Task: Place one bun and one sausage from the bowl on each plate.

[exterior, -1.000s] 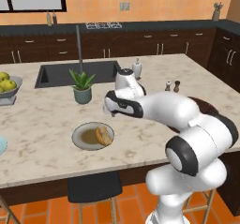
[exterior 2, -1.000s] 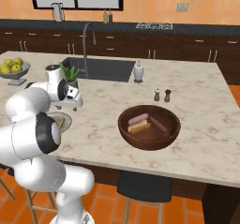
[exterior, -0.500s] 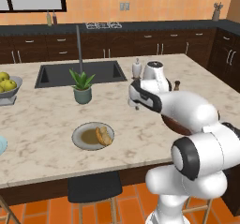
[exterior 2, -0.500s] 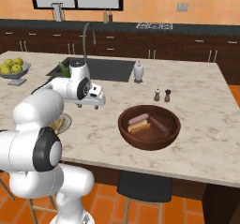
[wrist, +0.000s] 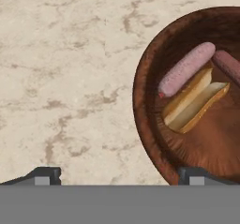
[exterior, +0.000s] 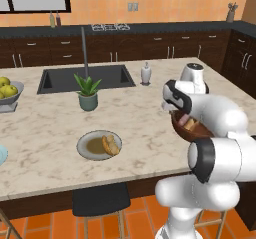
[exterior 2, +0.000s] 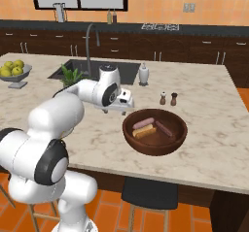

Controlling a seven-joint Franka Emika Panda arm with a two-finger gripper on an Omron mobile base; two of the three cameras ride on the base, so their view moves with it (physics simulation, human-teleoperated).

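The dark wooden bowl [exterior 2: 154, 141] stands on the marble island; it holds a pink sausage [wrist: 186, 68], a darker sausage [wrist: 228, 64] and a split bun [wrist: 196, 101]. My gripper [exterior 2: 125, 109] hovers just left of the bowl's rim [wrist: 140, 92], open, with nothing between its fingertips [wrist: 44, 175]. In the left base view my arm covers part of the bowl [exterior: 192, 127], and the gripper [exterior: 168, 107] is beside it. A grey plate [exterior: 90, 150] nearer the front edge carries one bun [exterior: 111, 144]. The edge of a light blue plate [exterior: 1, 155] shows at the far left.
A potted plant [exterior: 88, 93] and the sink [exterior: 60, 80] with its tall tap lie behind the grey plate. A soap dispenser [exterior 2: 143, 73], two shakers [exterior 2: 168, 99] and a grey fruit bowl [exterior 2: 14, 71] also stand on the counter. A dark stool [exterior: 100, 200] sits below the front edge.
My arm has swung right, from above the grey plate across the counter to the wooden bowl's rim. The bun stays on the plate; the gripper remains open.
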